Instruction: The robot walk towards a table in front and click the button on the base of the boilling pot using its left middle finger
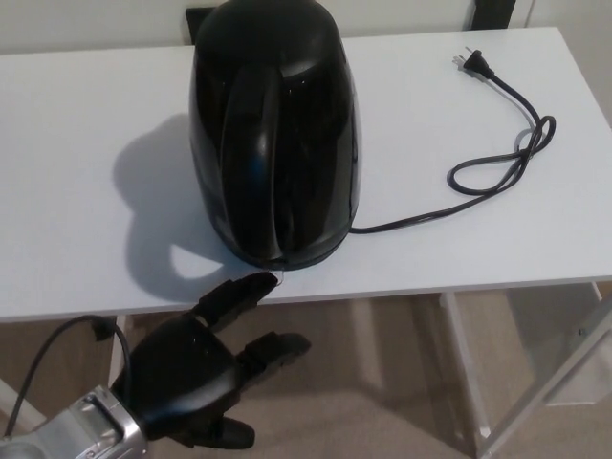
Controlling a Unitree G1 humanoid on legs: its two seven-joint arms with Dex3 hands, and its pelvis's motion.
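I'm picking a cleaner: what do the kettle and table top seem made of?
Kettle: probably glossy black plastic; it shows soft curved reflections. Table: smooth matte white top, likely laminate or painted board; it shows an even shadow without glare.

glossy black boiling pot [275, 134] and black cord [497, 153] on a white table [67, 143]; black hand [191, 378].

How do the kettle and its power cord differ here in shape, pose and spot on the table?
The kettle is bulky, rounded and upright; the power cord is thin, lying flat in a loose loop. The kettle stands near the table's front edge by the left hand; the cord trails toward the far right corner, its plug unplugged. Both are black.
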